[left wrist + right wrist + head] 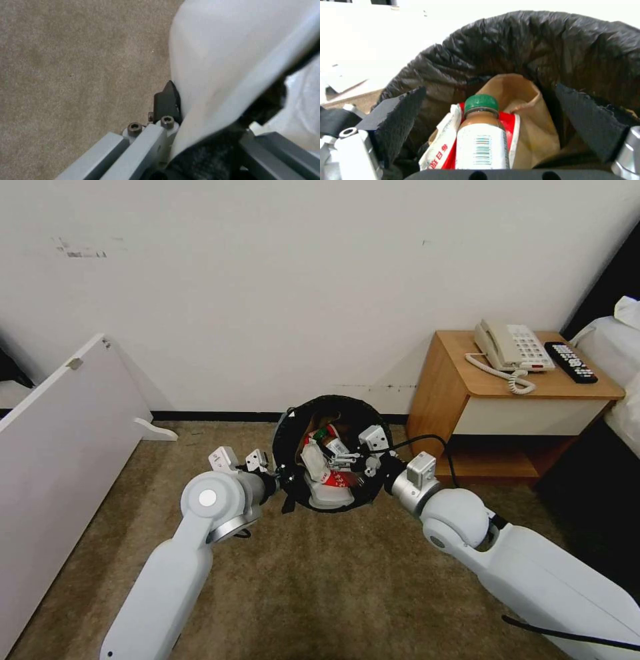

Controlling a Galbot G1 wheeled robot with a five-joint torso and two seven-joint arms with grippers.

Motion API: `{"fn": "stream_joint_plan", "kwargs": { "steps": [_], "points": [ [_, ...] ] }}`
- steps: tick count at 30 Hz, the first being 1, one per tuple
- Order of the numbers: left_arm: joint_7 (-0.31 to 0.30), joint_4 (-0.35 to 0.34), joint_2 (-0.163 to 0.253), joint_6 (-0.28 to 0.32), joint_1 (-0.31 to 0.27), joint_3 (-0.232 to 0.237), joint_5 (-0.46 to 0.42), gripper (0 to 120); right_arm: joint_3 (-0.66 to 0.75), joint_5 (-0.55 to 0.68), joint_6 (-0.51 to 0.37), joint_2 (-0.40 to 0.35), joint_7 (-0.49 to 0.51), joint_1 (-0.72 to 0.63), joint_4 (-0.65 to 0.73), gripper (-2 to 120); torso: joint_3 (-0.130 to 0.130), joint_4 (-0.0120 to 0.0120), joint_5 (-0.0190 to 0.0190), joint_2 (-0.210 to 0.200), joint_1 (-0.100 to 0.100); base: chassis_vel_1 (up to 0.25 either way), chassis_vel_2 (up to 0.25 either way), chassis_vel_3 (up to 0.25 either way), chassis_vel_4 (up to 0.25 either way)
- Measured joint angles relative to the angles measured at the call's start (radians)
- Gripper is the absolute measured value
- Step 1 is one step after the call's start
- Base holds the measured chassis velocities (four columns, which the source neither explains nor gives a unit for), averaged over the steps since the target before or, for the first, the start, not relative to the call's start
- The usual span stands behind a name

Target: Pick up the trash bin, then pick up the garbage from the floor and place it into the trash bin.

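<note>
Bottle over the bin

Right gripper [490, 130] hung wide open over the bottle [482, 140], lengthwise between its jaws; left gripper [213, 117] clamped the bin [298, 421] rim.

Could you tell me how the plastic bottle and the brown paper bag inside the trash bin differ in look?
The plastic bottle is rigid, with a green cap and a white barcode label; the brown paper bag is soft, plain and creased. The bottle lies between the open fingers of the right gripper; the bag sits behind it, against the black liner. Both rest inside the trash bin, whose rim the left gripper holds.
</note>
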Motion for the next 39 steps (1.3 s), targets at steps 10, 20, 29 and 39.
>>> {"fn": "stream_joint_plan", "kwargs": {
  "steps": [10,20,29,39],
  "points": [
    [-0.006,0.047,-0.003,0.001,0.009,-0.007,0.056,0,0.066,0.013,0.030,-0.076,0.023,0.007,0.111,100,0.000,-0.0004,0.0006,0.000,0.000,0.000,0.000,0.000,0.000],
    [0.036,-0.003,0.039,0.010,0.043,0.000,0.088,0,0.181,0.003,0.047,-0.148,0.121,-0.085,0.184,100,0.000,0.0001,0.0003,0.000,0.000,0.000,0.000,0.000,0.000],
    [0.046,-0.038,0.042,0.015,0.064,0.002,0.112,0,0.349,-0.014,0.049,-0.187,0.138,-0.235,0.220,100,0.000,0.0000,0.0001,0.000,0.000,0.000,0.000,0.000,0.000],
    [0.046,-0.013,0.041,0.015,0.066,-0.013,0.143,0,0.405,0.005,0.048,-0.232,0.135,-0.271,0.261,100,0.000,0.0001,-0.0001,0.000,0.000,0.000,0.000,0.000,0.000]
  ]
}}
